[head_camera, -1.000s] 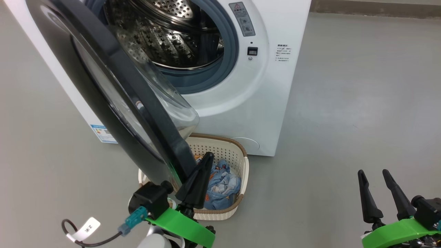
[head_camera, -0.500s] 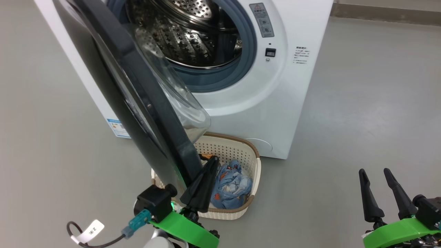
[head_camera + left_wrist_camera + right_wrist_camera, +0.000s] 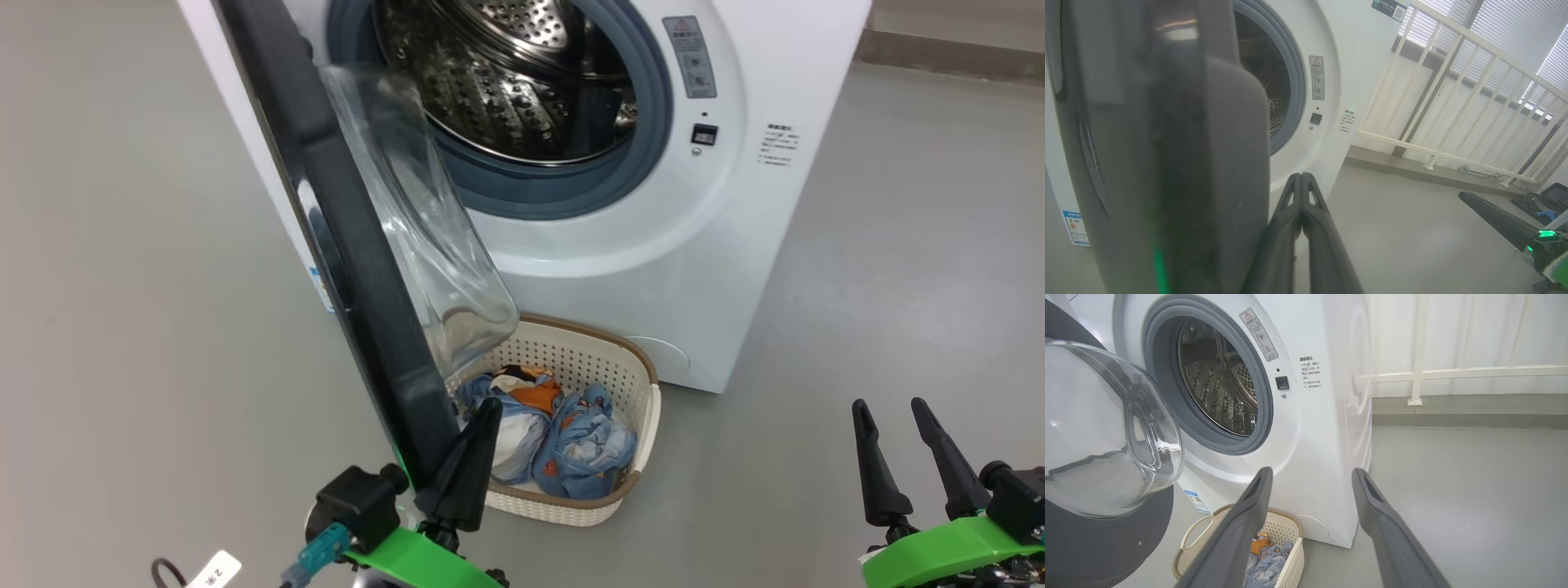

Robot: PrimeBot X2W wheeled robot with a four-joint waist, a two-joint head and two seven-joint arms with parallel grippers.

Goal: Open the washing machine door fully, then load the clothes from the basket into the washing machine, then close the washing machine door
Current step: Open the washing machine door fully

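Left hand (image 3: pixel 488 408) is clenched on nothing, just beside the washing machine door (image 3: pixel 351 245); right hand (image 3: pixel 888 406) hangs released, clothes (image 3: pixel 571 433) sit in the basket (image 3: pixel 645 392).

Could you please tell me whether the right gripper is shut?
No, the right gripper stands open, its two fingers clearly apart, holding nothing.

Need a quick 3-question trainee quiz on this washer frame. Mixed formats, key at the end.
1. True or false: the clothes lie inside the drum of the washing machine.
2. The left claw is: A) open, B) shut, C) gripping a garment.
3. Which claw is beside the lower edge of the washing machine door?
Key: 1 false, they are in the basket; 2 B; 3 left.
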